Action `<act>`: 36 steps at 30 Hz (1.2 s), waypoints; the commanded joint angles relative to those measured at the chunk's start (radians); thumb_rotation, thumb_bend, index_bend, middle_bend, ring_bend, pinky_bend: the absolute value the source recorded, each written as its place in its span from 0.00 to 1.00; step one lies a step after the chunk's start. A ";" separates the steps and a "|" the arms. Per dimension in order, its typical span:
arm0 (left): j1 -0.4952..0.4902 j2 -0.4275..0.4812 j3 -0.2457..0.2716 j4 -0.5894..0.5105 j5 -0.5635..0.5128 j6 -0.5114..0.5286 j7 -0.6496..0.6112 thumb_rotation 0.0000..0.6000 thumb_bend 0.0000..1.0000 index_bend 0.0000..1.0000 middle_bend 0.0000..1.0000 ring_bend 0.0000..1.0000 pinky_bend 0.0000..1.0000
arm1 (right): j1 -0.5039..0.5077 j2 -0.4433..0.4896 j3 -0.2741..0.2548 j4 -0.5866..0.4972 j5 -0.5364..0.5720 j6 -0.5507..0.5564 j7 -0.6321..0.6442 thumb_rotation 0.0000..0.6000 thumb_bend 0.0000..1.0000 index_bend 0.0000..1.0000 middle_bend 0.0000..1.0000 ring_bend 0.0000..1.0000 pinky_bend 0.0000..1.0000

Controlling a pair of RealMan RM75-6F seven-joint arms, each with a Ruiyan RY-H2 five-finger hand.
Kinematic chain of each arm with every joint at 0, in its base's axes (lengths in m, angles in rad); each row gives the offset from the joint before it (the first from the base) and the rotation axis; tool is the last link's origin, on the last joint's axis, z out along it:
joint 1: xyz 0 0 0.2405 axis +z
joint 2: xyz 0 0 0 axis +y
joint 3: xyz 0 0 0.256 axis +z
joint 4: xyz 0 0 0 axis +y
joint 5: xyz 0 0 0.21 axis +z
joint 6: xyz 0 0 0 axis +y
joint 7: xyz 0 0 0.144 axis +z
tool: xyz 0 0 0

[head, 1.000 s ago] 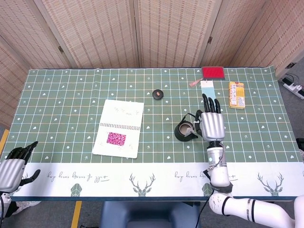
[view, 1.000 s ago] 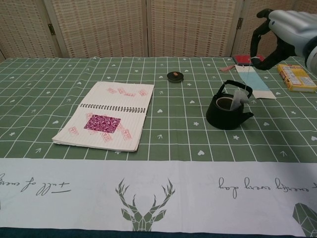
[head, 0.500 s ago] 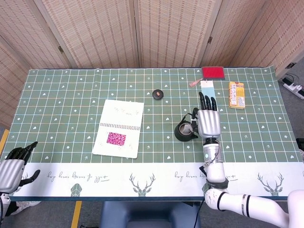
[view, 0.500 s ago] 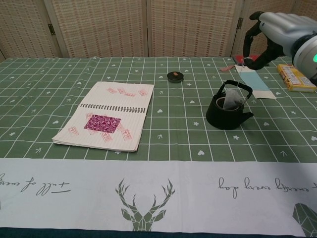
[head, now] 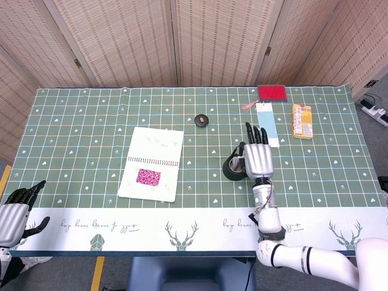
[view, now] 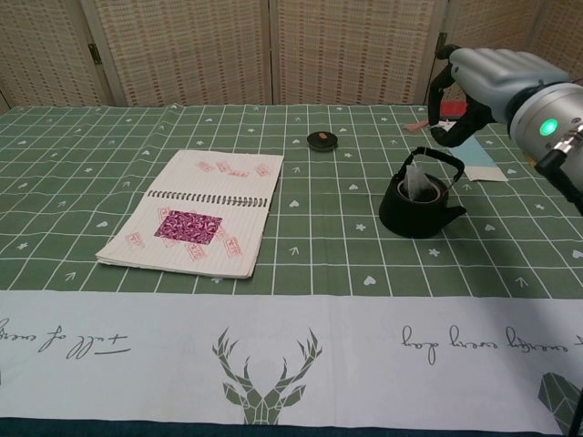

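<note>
Over the right half of the bench (head: 73, 121) my right robot hand (head: 257, 159) hangs just above a small black teapot (view: 419, 205), fingers stretched flat toward the far edge in the head view. From the chest view a tea bag (view: 421, 186) dangles on a thin string from under that robot hand, down at the pot's open mouth; I appear to pinch the string between thumb and a finger, though the pinch itself is too small to see clearly. The teapot's arched handle (view: 434, 157) stands upright, right beside the bag and under my palm, so it is the nearest thing in the way.

Just beyond my fingertips lies a pale blue-and-white card (head: 267, 118), with a red pad (head: 272, 92) and a small pink tag (head: 248, 106) further back. A yellow packet (head: 302, 120) lies to the right of the card, well apart from the pot. The pot's little round lid (head: 202, 120) sits on the cloth back and to the left of it, apart from it. An open spiral notebook (head: 152, 162) with a magenta patch on its lower page lies near the middle of the bench, well to the left of the teapot.

My left robot hand (head: 17, 211) is held raised at the near left corner, off the bench's edge, fingers apart and holding nothing.
</note>
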 commanded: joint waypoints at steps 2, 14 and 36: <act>-0.001 -0.003 0.000 -0.001 -0.003 -0.004 0.011 1.00 0.28 0.02 0.13 0.18 0.14 | -0.041 0.022 -0.069 -0.011 -0.060 0.014 0.037 1.00 0.45 0.63 0.04 0.00 0.00; -0.003 -0.014 -0.005 -0.005 -0.021 -0.012 0.044 1.00 0.28 0.02 0.13 0.18 0.14 | -0.109 0.057 -0.174 0.029 -0.151 -0.008 0.116 1.00 0.45 0.63 0.04 0.00 0.00; -0.002 -0.015 -0.007 -0.007 -0.026 -0.013 0.049 1.00 0.28 0.02 0.13 0.18 0.14 | -0.142 0.002 -0.240 0.147 -0.241 -0.075 0.135 1.00 0.45 0.29 0.00 0.00 0.00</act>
